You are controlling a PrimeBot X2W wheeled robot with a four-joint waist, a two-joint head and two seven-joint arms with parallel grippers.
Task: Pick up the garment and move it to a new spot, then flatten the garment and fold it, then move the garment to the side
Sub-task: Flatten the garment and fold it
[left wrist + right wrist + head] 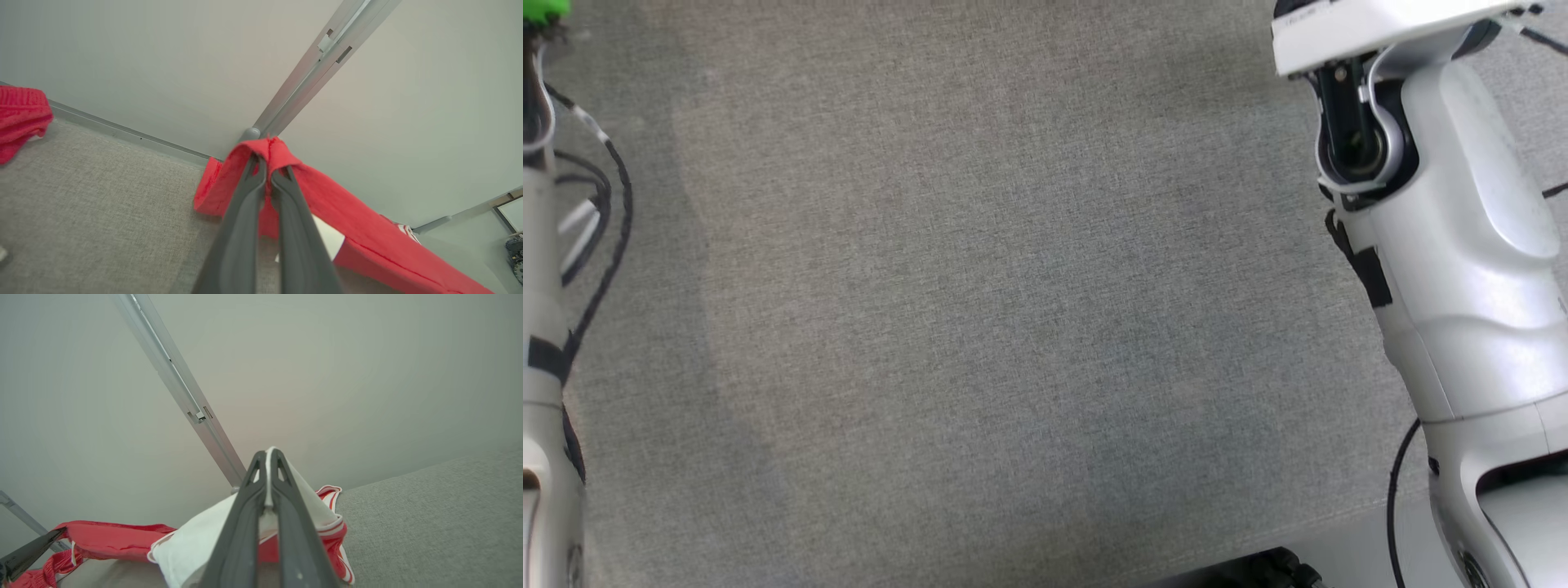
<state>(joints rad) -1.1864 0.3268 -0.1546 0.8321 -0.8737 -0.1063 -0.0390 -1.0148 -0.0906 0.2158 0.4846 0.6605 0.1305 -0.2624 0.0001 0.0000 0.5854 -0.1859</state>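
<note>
Two grippers are pinched together on the garment: the left gripper (pixel 267 165) clamps a red fold at its fingertips, and the right gripper (pixel 269 457) clamps a white edge with red trim. The garment (pixel 367 241) hangs stretched between them, its lower folds drooping to the grey surface (pixel 102 196) close to the wall (pixel 163 61). A metal rail (pixel 310 77) runs up the wall just behind the cloth, and in the head view the pale forearms (pixel 1462 286) flank the surface.

Red-and-white garment (pixel 367 239); raised, stretched out lengthwise
</note>
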